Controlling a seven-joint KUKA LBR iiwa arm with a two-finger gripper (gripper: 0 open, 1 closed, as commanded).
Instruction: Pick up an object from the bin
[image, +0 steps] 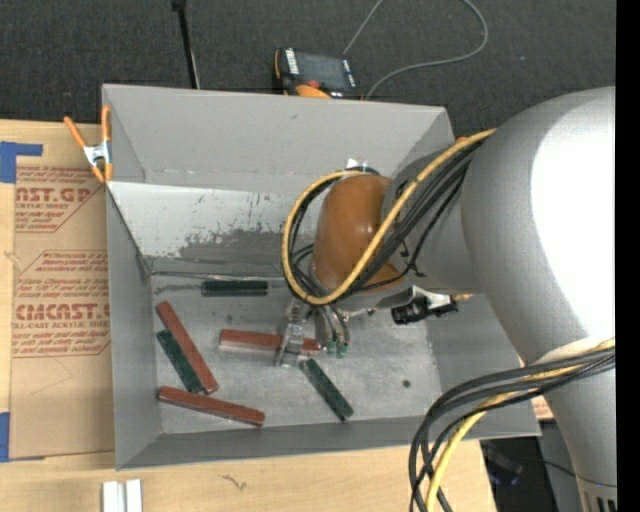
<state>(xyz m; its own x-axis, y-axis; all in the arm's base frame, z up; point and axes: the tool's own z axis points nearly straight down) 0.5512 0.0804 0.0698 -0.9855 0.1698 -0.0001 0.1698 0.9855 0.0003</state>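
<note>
Flat, slender red-brown rectangular bar (248, 342). Lies flat mid-floor of the grey metal bin (400, 350), long axis left to right.

Tool (296, 347) sits at a red-brown bar (248, 342) — centre of the bin (260, 140).

Dark carpeted floor (60, 50) spans the top of the view, an orange-and-black device (315, 72) lying on it. The table (300, 485) is pale wood.

Silver arm (560, 230), orange wrist cover (350, 235), yellow-black cables (289, 245)
</note>
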